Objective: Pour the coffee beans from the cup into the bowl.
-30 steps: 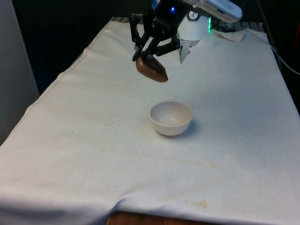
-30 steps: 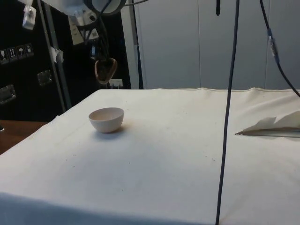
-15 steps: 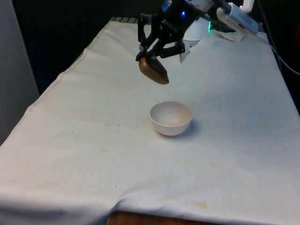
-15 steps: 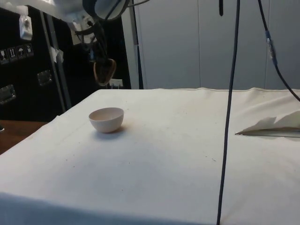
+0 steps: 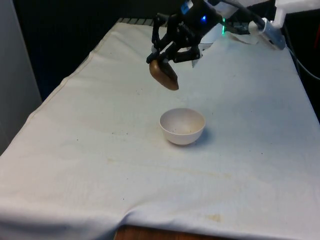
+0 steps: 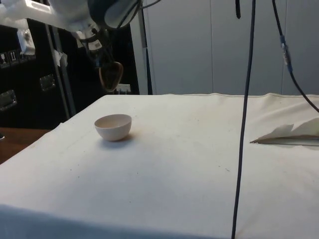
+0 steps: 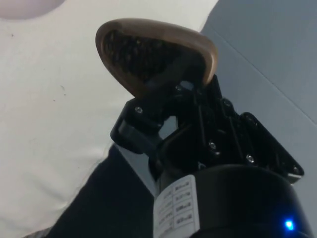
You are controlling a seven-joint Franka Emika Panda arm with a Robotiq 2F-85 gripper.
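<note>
A brown cup [image 5: 164, 75] hangs in the air, tilted, with my gripper [image 5: 170, 56] shut on its rim. In the wrist view the cup [image 7: 156, 52] holds dark coffee beans [image 7: 133, 49] inside. The white bowl [image 5: 182, 126] stands on the cloth, nearer the front edge than the cup and a little towards the front view's right. From the side, the cup [image 6: 110, 75] hangs well above the bowl [image 6: 113, 126], held by the gripper [image 6: 102, 62]. The bowl looks empty apart from a few dark specks.
A white cloth [image 5: 100, 165] covers the whole table. Crumpled white paper [image 6: 291, 133] lies near the robot's end, and a black cable [image 6: 242, 119] hangs down in the side view.
The arm has swung towards the front view's right, and the cup has shifted slightly that way and tilted a bit more. The bowl has not moved.
</note>
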